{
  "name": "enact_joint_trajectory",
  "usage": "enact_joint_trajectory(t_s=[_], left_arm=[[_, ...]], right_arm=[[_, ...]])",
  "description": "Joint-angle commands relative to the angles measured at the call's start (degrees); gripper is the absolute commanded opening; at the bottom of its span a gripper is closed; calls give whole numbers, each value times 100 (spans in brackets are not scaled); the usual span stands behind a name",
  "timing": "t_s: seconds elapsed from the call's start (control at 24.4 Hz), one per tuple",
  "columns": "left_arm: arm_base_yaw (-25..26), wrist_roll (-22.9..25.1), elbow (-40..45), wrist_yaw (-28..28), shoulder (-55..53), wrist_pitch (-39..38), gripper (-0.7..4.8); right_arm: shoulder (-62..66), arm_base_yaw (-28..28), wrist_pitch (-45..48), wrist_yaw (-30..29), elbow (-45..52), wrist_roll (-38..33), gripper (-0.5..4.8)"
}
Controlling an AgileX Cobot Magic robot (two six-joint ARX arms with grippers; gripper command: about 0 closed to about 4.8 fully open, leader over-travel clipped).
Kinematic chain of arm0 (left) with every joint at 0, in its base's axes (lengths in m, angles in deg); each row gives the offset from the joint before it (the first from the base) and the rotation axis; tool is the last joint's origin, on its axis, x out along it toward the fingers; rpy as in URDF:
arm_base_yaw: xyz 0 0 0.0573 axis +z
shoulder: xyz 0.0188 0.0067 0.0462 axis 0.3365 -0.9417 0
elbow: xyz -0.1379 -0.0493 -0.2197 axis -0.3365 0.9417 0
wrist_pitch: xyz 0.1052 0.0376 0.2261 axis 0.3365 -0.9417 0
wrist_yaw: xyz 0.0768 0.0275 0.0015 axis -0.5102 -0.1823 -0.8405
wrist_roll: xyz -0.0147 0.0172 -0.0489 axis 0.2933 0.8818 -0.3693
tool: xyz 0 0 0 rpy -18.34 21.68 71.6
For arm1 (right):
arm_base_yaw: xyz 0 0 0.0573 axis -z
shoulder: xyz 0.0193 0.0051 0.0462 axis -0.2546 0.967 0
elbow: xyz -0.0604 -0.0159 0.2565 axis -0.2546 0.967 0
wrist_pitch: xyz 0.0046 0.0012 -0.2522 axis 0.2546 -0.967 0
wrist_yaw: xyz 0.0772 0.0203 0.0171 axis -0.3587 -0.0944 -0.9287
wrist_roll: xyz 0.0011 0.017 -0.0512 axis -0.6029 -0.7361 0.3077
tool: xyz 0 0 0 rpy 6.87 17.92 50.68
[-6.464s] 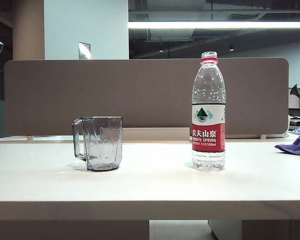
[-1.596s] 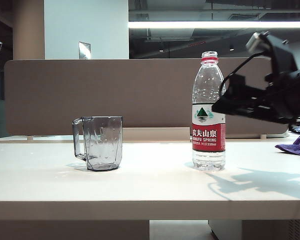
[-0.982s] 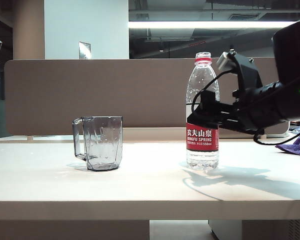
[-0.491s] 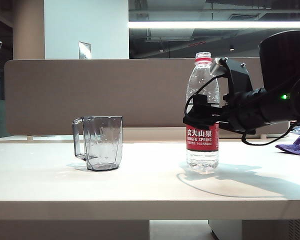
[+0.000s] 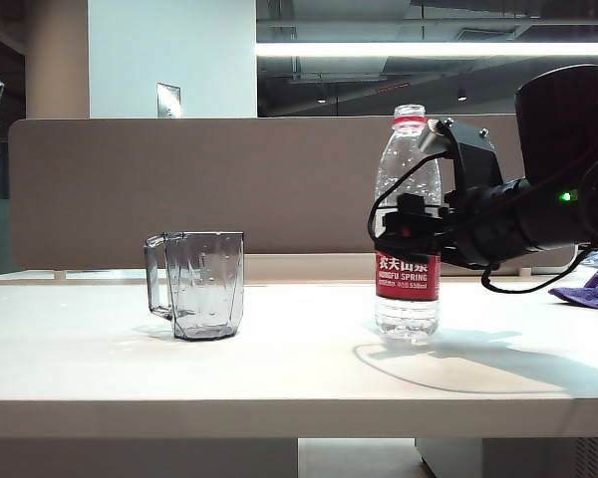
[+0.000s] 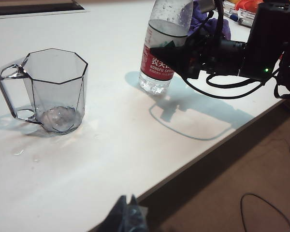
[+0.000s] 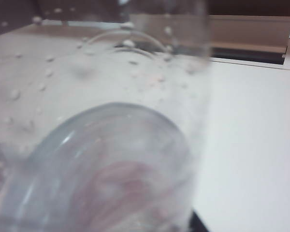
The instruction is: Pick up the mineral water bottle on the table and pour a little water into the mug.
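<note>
The mineral water bottle (image 5: 409, 189) stands upright on the table (image 5: 279, 378), right of centre, with clear water (image 5: 407, 317) showing below its red label. My right gripper (image 5: 405, 239) reaches in from the right and is shut on the bottle at the top of the label. The bottle (image 7: 111, 145) fills the right wrist view, blurred and beaded with droplets. The smoky grey mug (image 5: 204, 284) stands to the bottle's left, handle pointing away from it. In the left wrist view the mug (image 6: 53, 92) and bottle (image 6: 157, 67) stand apart, and my left gripper (image 6: 128, 215) hangs shut over the table's front edge.
A brown partition (image 5: 279, 189) runs along the back of the table. A purple cloth (image 5: 593, 289) lies at the far right. A few water drops (image 6: 19, 152) dot the tabletop near the mug. The right arm's cables (image 6: 217, 94) hang beside the bottle.
The right gripper came in from the right, took the bottle between its fingers and closed on it. The bottle shifted slightly left and turned a little. The mug has not moved.
</note>
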Motion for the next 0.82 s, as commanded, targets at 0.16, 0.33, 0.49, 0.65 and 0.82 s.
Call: enact_joint_trajectory(t_s=[0.16,0.33,0.49,0.65,0.82], left_arm=[[-4,2,-37,28,-4,66,-3],[-4,4,-37,26,-4,66,-4],[-4,4,-37,26,-4,68,-4],[-4,2,-37,28,-4,66,-3],[-4,2,-37,28,2,63,-3]], right_arm=[[-37,-4,111,170,-31,216,264],[-136,-35,-669,175,-341,428,265],[-404,-116,-1825,243,-1014,896,265],[-597,-413,-3563,684,-1963,2199,275],[-597,-619,-4677,1172,-2634,2855,274]])
